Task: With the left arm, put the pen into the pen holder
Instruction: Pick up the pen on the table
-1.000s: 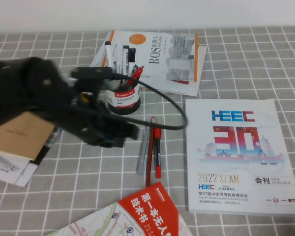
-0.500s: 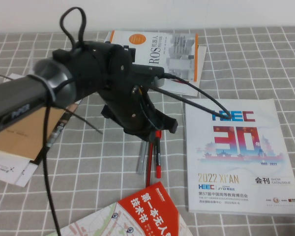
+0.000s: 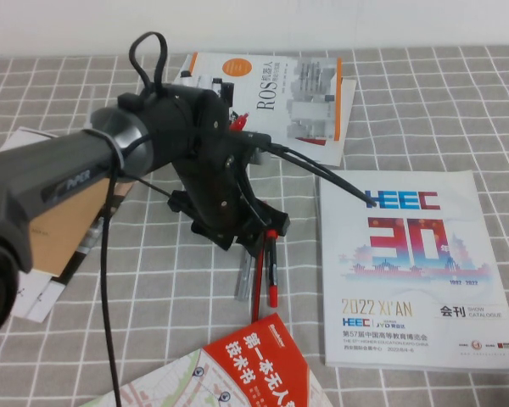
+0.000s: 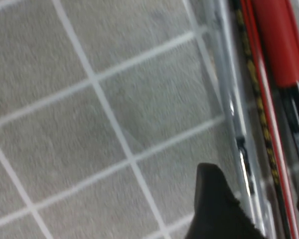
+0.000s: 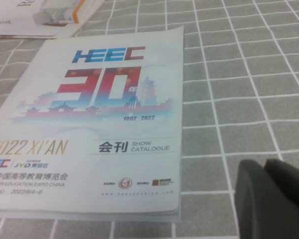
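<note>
The grey pen [image 3: 245,280] lies on the checked cloth beside a thin dark-red pen [image 3: 257,297] and a red-and-black pen [image 3: 271,271]. My left arm [image 3: 153,153] reaches over them, and its gripper [image 3: 256,244] points down at their upper ends. In the left wrist view the grey pen [image 4: 229,99] runs close beside one black finger [image 4: 214,209]. The other finger sits at the frame edge, so the left gripper [image 4: 259,204] is open astride the grey and dark-red pens. The pen holder is hidden behind the left arm. My right gripper [image 5: 274,199] is shut and empty above the cloth.
A HEEC catalogue [image 3: 416,263] lies to the right of the pens and also shows in the right wrist view [image 5: 99,114]. A ROS booklet [image 3: 280,93] lies at the back. A red booklet [image 3: 254,365] is at the front, and a brown notebook [image 3: 42,229] at the left.
My left arm has swung from the left side over the pen holder to the pens and come down close over them. The pens have not moved.
</note>
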You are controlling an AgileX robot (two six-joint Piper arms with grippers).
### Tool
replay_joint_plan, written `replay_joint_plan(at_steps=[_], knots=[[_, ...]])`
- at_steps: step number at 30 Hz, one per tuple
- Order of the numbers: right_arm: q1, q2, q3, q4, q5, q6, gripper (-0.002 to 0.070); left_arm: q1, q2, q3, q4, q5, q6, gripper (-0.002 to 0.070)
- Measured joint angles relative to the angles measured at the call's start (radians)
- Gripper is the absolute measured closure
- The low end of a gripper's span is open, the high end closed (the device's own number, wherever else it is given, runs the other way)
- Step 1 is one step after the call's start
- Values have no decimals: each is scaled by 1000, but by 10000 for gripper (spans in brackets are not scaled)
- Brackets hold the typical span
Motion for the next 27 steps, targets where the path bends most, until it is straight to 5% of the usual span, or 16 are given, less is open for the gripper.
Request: replay_joint_plan(at_steps=[19,27], knots=[[0,0,0,0,0,0,689,0,66,-21,57,-33,-24,459],[0,0,0,0,0,0,689,0,69,-29,93,30,-24,626]])
